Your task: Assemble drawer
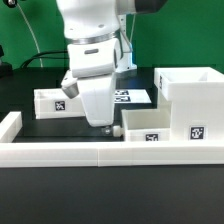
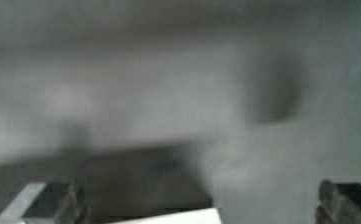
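Observation:
The large white housing (image 1: 190, 100) of the drawer stands at the exterior view's right, with a tag on its front. One small tray (image 1: 143, 124) sticks out of the housing's left side. The other small tray (image 1: 52, 101) sits at the exterior view's left, behind the arm. My gripper (image 1: 105, 126) hangs low over the black table, just left of the nearer tray and apart from it. The wrist view is blurred: the gripper (image 2: 198, 206) shows two dark fingers (image 2: 45, 204) far apart, holding nothing, with a white corner between them.
A long low white border wall (image 1: 100, 152) runs along the front and turns back at the exterior view's left (image 1: 10, 126). The marker board (image 1: 132, 97) lies flat behind the gripper. A green backdrop and cables are behind.

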Controlling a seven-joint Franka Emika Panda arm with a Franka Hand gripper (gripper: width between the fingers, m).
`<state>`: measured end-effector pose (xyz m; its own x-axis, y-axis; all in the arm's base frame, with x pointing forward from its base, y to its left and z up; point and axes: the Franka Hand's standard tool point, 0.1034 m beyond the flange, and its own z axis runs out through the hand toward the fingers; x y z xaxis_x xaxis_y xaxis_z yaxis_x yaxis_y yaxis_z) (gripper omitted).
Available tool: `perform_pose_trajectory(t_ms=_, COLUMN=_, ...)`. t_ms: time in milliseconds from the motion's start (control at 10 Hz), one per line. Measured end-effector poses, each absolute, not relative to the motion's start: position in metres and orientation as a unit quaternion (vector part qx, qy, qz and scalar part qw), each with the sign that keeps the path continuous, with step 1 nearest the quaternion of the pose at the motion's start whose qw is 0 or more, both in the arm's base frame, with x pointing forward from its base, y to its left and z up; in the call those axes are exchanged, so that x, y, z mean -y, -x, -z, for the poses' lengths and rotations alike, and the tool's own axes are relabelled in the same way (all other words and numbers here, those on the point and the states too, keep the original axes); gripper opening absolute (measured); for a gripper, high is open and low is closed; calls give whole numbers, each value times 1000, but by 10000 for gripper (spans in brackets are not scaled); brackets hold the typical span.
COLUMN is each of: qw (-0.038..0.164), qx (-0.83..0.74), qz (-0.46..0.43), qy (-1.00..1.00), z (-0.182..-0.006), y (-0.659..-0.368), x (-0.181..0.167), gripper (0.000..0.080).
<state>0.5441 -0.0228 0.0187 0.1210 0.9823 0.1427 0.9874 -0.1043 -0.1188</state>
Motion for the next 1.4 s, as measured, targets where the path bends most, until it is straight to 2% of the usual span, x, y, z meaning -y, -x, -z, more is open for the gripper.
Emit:
perform_pose_trajectory(t_ms=700, qw=104, qx=619, qz=12, qy=779, z=-22, y=-548, x=-28, gripper=649)
perform_pose_trajectory(t_ms=1100, qw=101, qx=613, qz=8, qy=783, z=-22, y=-548, x=-29, gripper=649)
perform_pose_trajectory(t_ms=1400, qw=99, qx=613, qz=3, qy=784, z=-25, y=-534, x=4, gripper=649)
